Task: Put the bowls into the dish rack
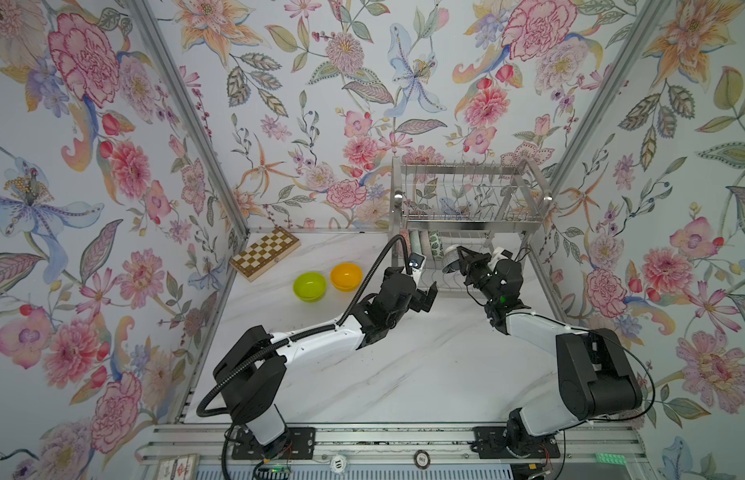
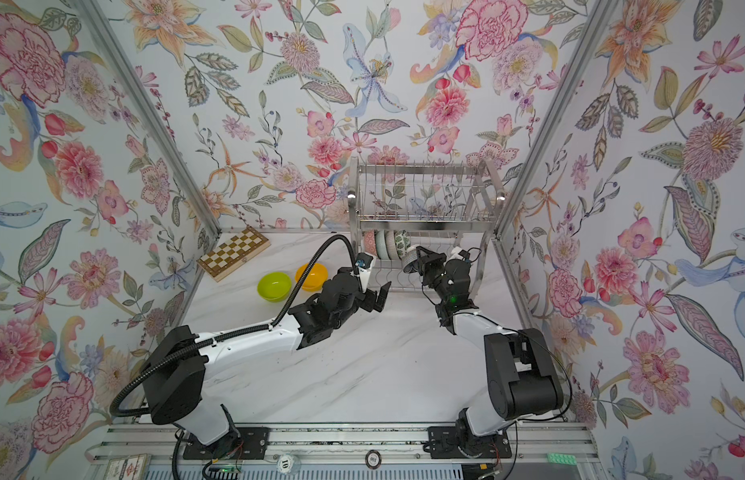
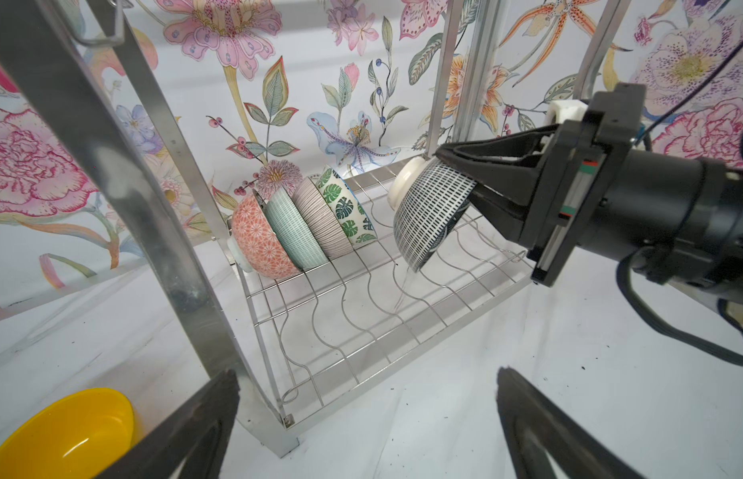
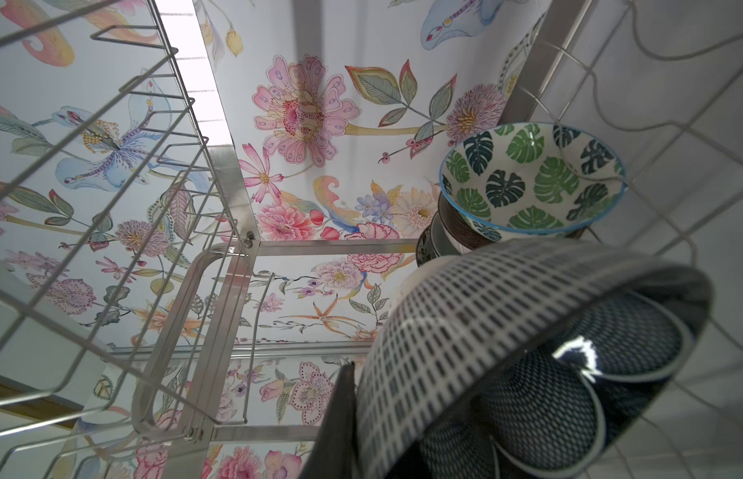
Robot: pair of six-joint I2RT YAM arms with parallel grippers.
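The steel dish rack point(image 1: 466, 208) point(image 2: 425, 199) stands at the back right. On its lower shelf point(image 3: 361, 315) a pink bowl point(image 3: 260, 240), a mint bowl point(image 3: 293, 232), a striped bowl point(image 3: 320, 220) and a leaf-patterned bowl point(image 3: 347, 207) point(image 4: 531, 178) lean on edge in a row. My right gripper point(image 1: 462, 257) point(image 2: 423, 255) is shut on the rim of the black-and-white bowl point(image 3: 432, 215) point(image 4: 486, 331), tilted just above that shelf, apart from the row. My left gripper point(image 3: 365, 375) point(image 1: 429, 297) hangs open and empty by the rack's front corner. The lime green bowl point(image 1: 309, 286) and orange-yellow bowl point(image 1: 346, 276) point(image 3: 67, 435) sit on the table.
A wooden chessboard point(image 1: 265, 253) lies at the back left corner. The rack's flat front leg point(image 3: 113, 166) rises close beside my left gripper. The rack's upper wire tier point(image 4: 92, 186) hangs over the right gripper. Flowered walls close in the table on three sides.
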